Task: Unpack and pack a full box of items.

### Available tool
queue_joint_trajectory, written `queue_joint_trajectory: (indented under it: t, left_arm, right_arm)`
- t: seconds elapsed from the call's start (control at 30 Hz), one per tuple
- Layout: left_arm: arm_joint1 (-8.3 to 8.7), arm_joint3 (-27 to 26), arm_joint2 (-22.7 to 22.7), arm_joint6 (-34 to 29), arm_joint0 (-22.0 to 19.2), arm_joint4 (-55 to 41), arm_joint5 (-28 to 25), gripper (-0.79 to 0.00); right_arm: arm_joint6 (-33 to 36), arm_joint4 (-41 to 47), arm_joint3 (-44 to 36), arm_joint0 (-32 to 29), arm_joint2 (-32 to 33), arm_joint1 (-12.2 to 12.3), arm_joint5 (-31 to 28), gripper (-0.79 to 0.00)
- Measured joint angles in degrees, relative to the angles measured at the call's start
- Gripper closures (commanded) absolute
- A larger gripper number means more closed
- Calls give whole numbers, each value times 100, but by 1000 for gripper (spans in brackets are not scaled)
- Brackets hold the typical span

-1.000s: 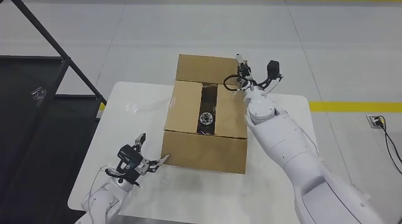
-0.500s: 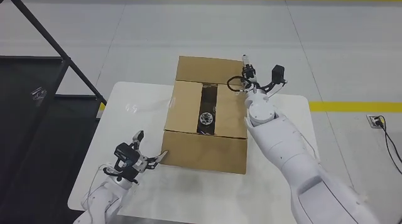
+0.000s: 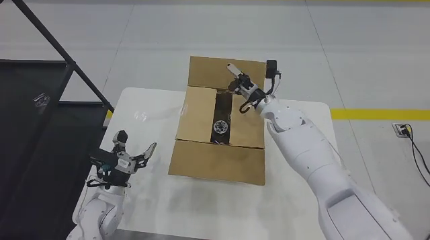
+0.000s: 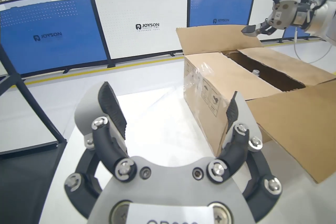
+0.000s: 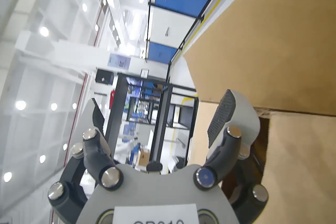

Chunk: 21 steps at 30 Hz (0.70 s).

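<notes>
**Box part-open on table, both grippers spread and empty**

1 brown cardboard box [image 3: 201, 115] sits mid-table on the white table [image 3: 201, 206]. Its long axis runs left-to-right, top side up. It has 4 flaps. The far flap [image 3: 215, 72] stands up, leaning outward. The near flap [image 3: 215, 165] is folded out toward the robot. The 2 side flaps [image 3: 250, 122] lie roughly flat over the top w/ a dark slit btw them, and the slit runs along the short axis. 1 round dark-and-silver item [image 3: 220, 127] shows through the slit, inside the box; other contents are hidden. Clear tape [image 4: 195, 71] glints on the box's left wall near its far corner.

R gripper [image 3: 252, 70] hangs over the box's far end, just by the far flap. Its fingers are spread wide w/ nothing btw them; can't tell if a fingertip touches the cardboard. L gripper [image 3: 136, 146] is above the table's near-left part, left of the box and apart from it. It points past the box's left side, fingers spread, holding nothing.
</notes>
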Motion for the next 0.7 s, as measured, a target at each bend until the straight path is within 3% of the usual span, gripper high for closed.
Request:
queue_joint_trajectory:
  t: [0.13, 0.5, 0.7]
  left_arm:
    - [-6, -6, -103, 1, 11, -244, 39, -785]
    - [7, -27, -139, -157, 29, -272, -134, -785]
    - [15, -226, -172, -248, 102, -248, -162, -785]
  right_arm:
    - [450, -569, -295, -41, -168, 20, 201, -785]
    - [350, -659, -344, -66, -183, 27, 261, -785]
    - [565, -1136, -689, -216, -339, 14, 1220, -785]
